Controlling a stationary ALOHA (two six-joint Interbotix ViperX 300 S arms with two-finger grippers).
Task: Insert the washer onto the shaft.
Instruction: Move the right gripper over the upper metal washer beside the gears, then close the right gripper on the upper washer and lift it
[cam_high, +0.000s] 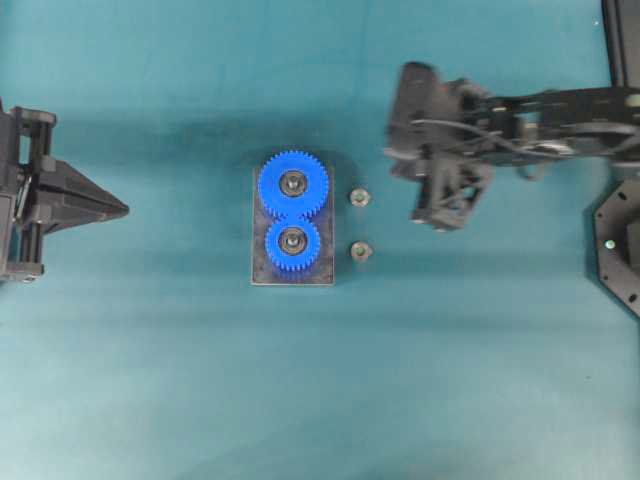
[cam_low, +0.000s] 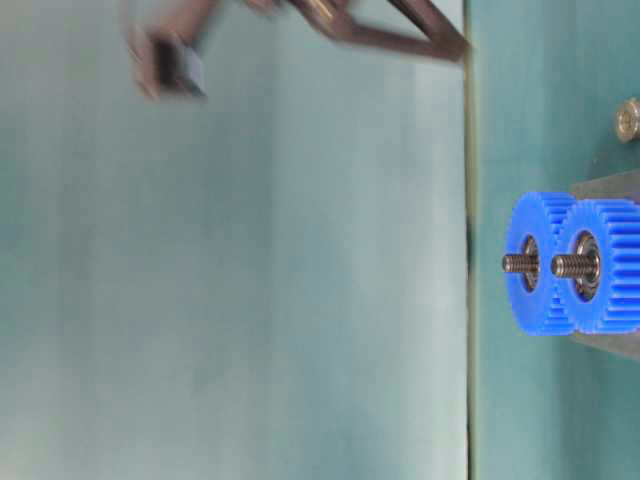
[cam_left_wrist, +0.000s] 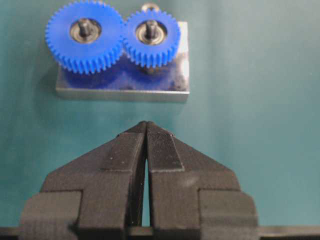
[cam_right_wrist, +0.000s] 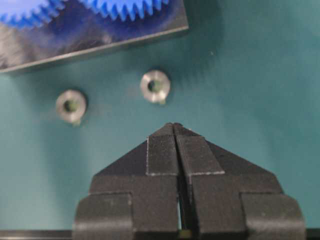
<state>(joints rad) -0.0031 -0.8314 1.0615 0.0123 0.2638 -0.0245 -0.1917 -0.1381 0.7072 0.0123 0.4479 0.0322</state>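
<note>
From the right wrist view the nearer washer (cam_right_wrist: 155, 86) lies flat on the table at 12 o'clock just beyond the right gripper (cam_right_wrist: 173, 125) — jaws pressed together, empty — the left gripper (cam_left_wrist: 146, 123), also clamped empty, sits farther off.

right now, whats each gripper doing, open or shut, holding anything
Left gripper: shut, holding nothing.
Right gripper: shut, holding nothing; both washers lie on the table.

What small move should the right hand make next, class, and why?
Probably open its jaws. The right hand is shut and empty, hovering just short of the nearer washer, which lies loose on the table beside the gear block. It cannot pick the washer up while shut.
</note>
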